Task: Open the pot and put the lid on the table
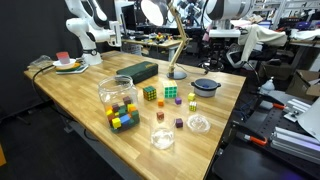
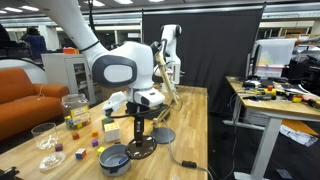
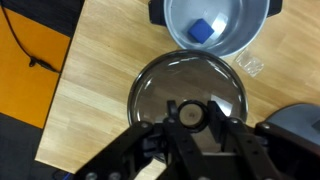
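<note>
Note the gripper (image 3: pixel 188 115) clamped narrowly on the knob of the small round dark lid (image 3: pixel 190 75), just beside the squat grey pot (image 3: pixel 240 20), now open, above the light-brown wooden tabletop (image 3: pixel 100 60). Avoid releasing before contact: risks dropping, rolling or striking the pot. Cannot confirm lid-to-tabletop contact. Treat the pot's far rim as cut off in the wrist view.

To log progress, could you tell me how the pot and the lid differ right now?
The pot is deep and open, a blue block inside; the lid is flat with a central knob. The hand straddles the lid's knob; the pot stands free. Both are round, similarly wide.
</note>
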Controlling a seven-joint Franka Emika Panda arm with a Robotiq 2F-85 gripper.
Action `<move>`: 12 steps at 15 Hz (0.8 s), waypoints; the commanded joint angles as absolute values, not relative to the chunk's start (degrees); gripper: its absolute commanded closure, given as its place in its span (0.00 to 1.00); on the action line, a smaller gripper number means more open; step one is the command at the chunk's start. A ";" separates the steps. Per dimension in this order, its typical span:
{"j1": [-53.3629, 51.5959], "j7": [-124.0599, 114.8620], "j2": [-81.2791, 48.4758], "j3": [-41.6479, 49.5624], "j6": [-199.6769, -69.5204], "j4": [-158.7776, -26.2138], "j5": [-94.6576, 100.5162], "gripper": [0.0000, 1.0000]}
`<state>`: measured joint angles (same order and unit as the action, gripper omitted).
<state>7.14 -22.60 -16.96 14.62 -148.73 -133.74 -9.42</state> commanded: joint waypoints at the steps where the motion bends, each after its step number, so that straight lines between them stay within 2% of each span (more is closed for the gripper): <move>1: 6.90 -28.82 -19.23 16.61 -150.72 -133.79 -8.40 0.92; 12: 8.21 -31.06 -31.53 16.03 -148.81 -131.67 -13.79 0.92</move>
